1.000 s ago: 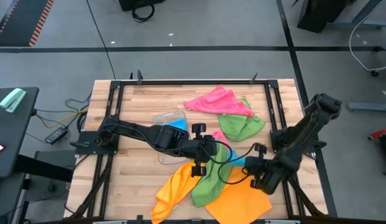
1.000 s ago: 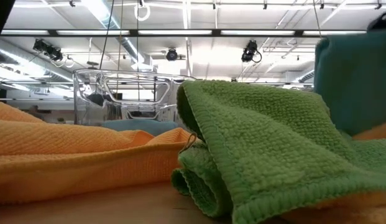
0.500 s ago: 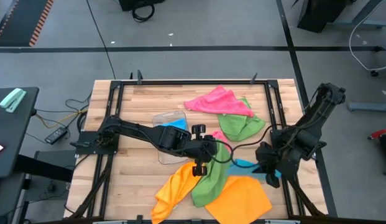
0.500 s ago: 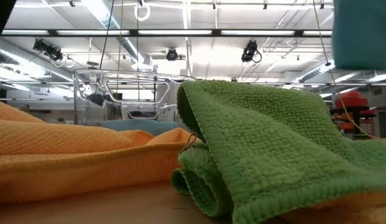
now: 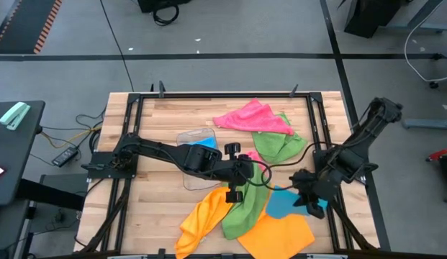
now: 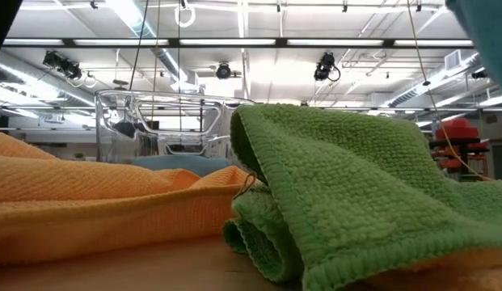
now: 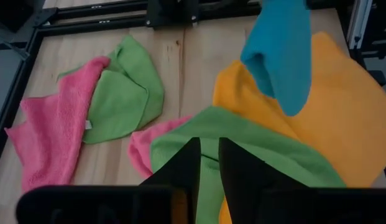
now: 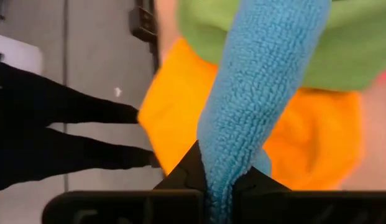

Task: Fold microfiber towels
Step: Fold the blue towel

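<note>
My right gripper (image 5: 298,196) is shut on a sky-blue towel (image 5: 279,203) and holds it up over an orange towel (image 5: 281,234) near the table's front right. A green towel (image 5: 245,210) lies partly on that orange one and on a second orange towel (image 5: 200,224). My left gripper (image 5: 246,176) hovers above the green towel's far end (image 7: 242,134). Its fingers are almost together, and I see nothing between them. In the low view the green towel (image 6: 356,186) lies humped on the table. My right gripper pinches one end of the blue towel (image 8: 225,163) between its two fingers, bunched, so I cannot count the layers. The fingers slant downward from the table's right side. The towel hangs slack below them (image 7: 281,59), its visible lower edge (image 6: 487,56) up in the air.
A clear tray (image 5: 186,137) with another blue towel (image 5: 203,150) in it stands left of centre. At the back lie a pink towel (image 5: 248,115) and a second green one (image 5: 282,144), with a small pink piece (image 5: 253,157) nearer. A black frame (image 5: 320,129) borders the table.
My right gripper has risen and tipped from pointing steeply down to a slant, staying shut on the blue towel. The towel has come up off the orange towel and now hangs, showing more of its length. The left arm and the green towel have kept still.
</note>
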Controlling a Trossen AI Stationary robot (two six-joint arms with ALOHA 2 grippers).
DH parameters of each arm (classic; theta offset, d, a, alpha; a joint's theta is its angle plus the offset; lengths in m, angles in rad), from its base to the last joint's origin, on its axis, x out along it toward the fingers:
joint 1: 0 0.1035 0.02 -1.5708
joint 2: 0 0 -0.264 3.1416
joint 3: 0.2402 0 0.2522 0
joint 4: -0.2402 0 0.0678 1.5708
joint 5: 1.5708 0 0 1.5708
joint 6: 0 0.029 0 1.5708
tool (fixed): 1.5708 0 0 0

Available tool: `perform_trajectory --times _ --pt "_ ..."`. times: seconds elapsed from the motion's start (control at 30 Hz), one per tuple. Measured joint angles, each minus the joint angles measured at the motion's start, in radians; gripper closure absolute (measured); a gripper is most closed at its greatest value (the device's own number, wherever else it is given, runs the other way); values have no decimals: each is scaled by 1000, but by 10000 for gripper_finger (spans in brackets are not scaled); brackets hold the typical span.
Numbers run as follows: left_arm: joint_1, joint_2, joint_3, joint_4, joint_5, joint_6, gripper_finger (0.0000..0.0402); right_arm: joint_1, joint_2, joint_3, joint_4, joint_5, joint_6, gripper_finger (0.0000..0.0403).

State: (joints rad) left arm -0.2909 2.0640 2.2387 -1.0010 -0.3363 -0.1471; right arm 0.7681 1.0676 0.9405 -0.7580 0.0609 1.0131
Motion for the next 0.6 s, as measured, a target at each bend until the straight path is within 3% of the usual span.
perform_trajectory --times 0.23,0.4,0.6 --pt "0 0 0 -7 35 -8 337 -117 -1 0 -159 -18 -28 385" --pt "0 0 0 -24 35 -26 337 -152 7 0 -168 6 -53 385" --pt "-1 0 0 -25 38 -30 343 -130 151 0 -134 73 -92 385"
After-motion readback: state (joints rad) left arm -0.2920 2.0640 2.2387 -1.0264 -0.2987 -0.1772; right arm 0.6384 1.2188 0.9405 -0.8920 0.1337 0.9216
